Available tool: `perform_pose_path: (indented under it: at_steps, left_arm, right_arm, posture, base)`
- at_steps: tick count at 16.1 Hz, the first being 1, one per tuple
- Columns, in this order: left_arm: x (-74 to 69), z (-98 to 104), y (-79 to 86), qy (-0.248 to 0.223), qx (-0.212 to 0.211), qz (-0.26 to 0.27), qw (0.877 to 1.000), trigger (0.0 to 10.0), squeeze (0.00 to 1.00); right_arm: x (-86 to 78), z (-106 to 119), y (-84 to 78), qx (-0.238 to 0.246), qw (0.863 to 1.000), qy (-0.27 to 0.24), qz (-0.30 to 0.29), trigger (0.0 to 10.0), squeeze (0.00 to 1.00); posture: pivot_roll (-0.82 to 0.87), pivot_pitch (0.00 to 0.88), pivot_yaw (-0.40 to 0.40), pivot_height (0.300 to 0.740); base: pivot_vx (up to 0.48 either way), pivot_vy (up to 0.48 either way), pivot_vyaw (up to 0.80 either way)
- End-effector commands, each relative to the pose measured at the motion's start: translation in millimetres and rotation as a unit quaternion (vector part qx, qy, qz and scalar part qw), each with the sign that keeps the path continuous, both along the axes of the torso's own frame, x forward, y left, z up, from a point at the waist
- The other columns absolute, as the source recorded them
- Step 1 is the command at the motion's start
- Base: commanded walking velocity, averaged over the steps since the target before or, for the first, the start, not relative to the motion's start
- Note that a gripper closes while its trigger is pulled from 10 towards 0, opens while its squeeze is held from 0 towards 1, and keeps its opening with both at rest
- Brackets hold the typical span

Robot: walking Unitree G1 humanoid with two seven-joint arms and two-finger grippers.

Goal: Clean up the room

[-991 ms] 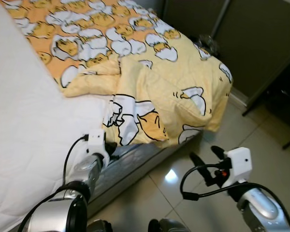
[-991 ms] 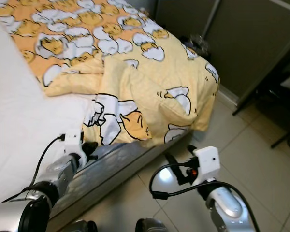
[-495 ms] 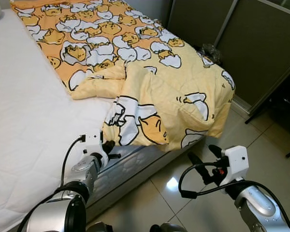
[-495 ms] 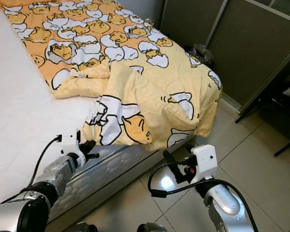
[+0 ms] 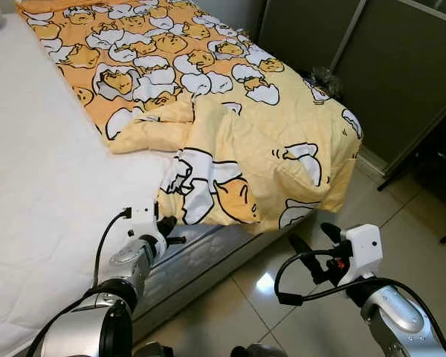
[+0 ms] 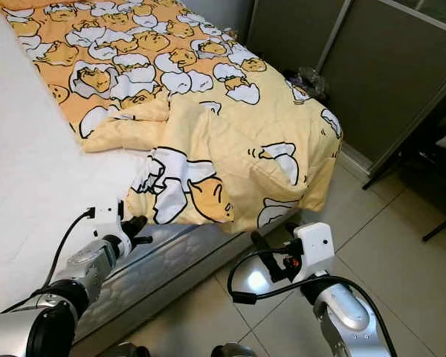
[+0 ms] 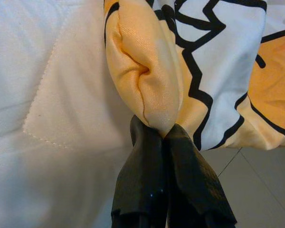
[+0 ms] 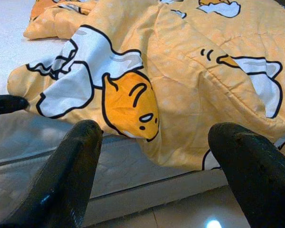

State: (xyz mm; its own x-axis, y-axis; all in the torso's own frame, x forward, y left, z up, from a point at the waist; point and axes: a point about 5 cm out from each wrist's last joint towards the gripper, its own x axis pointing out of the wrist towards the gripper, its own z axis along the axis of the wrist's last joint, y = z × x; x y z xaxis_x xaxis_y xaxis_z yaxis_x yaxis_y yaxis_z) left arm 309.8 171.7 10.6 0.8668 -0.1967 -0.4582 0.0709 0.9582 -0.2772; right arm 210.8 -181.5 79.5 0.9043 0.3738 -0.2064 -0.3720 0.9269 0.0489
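Quilt corner pinched at the bed's edge
Left tool (image 7: pixel 162 135) grips the quilt (image 5: pixel 267 141); right tool (image 8: pixel 166 161) hangs spread above floor (image 5: pixel 424 245).

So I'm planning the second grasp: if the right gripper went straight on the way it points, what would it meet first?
Probably the blanket overhanging the mattress edge: the open right gripper aims at that drooping fold, over bare floor. Depth is uncertain.

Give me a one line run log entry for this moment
left tool: shut on quilt corner at mattress edge | right tool: open, high over floor, facing quilt overhang
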Motion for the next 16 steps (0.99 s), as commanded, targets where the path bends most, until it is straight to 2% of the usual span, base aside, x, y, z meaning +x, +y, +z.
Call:
perform_pose_path:
  at_steps: [1, 3, 4, 5, 10, 12, 14, 16]
  left_arm:
    - [1.0, 1.1, -2.9, -0.005, -0.005, -0.003, 1.0, 0.0, 0.0]
    - [1.6, 2.2, -3.7, -0.01, -0.017, -0.003, 1.0, 0.0, 0.0]
    - [-14.0, -1.0, -31.1, -0.077, 0.05, -0.204, 0.975, 0.0, 0.0]
    - [-15.4, -0.2, -37.0, -0.087, 0.058, -0.232, 0.967, 0.0, 0.0]
    - [-11.0, 5.1, -41.3, -0.099, 0.059, -0.241, 0.964, 0.0, 0.0]
    - [-12.0, 6.5, -45.0, -0.111, 0.073, -0.269, 0.954, 0.0, 0.0]
    - [-22.0, -1.4, -45.0, -0.106, 0.116, -0.319, 0.935, 0.0, 0.0]
    - [-27.2, -6.6, -42.9, -0.097, 0.132, -0.332, 0.929, 0.0, 0.0]
  right_arm:
    - [-1.0, -1.5, -3.7, -0.009, 1.0, 0.0, -0.003, 10.0, 0.01]
    - [0.0, -2.0, -3.8, -0.009, 1.0, -0.002, -0.002, 10.0, 0.01]
    - [0.5, 5.2, -12.9, 0.001, 1.0, -0.015, -0.009, 10.0, 0.02]
    - [1.0, 5.1, -12.6, 0.003, 1.0, -0.016, -0.01, 10.0, 0.01]
    - [-2.4, -0.6, -8.3, 0.008, 1.0, -0.007, -0.001, 10.0, 0.01]
    - [-6.3, -2.0, -8.5, 0.008, 1.0, -0.001, 0.003, 10.0, 0.02]
    - [-15.0, -3.2, -7.0, 0.009, 1.0, 0.01, 0.018, 10.0, 0.01]
    - [-16.3, -2.8, -8.1, 0.007, 1.0, 0.01, 0.017, 10.0, 0.02]
  posture:
    - [-0.24, 0.024, -0.08, 0.74]
    - [-0.24, 0.024, -0.08, 0.74]
    - [-0.24, 0.0, -0.05, 0.74]
    - [-0.24, 0.0, -0.049, 0.74]
    - [-0.23, 0.0, -0.051, 0.74]
    - [-0.23, 0.0, -0.052, 0.74]
    - [-0.24, 0.0, -0.054, 0.74]
    - [-0.24, 0.0, -0.052, 0.74]
  base:
    - [0.0, 0.0, 0.0]
    - [0.0, 0.0, 0.0]
    - [0.0, 0.0, 0.0]
    - [0.0, 0.0, 0.0]
    - [0.0, 0.0, 0.0]
    - [0.0, 0.0, 0.0]
    - [0.0, 0.0, 0.0]
    - [0.0, 0.0, 0.0]
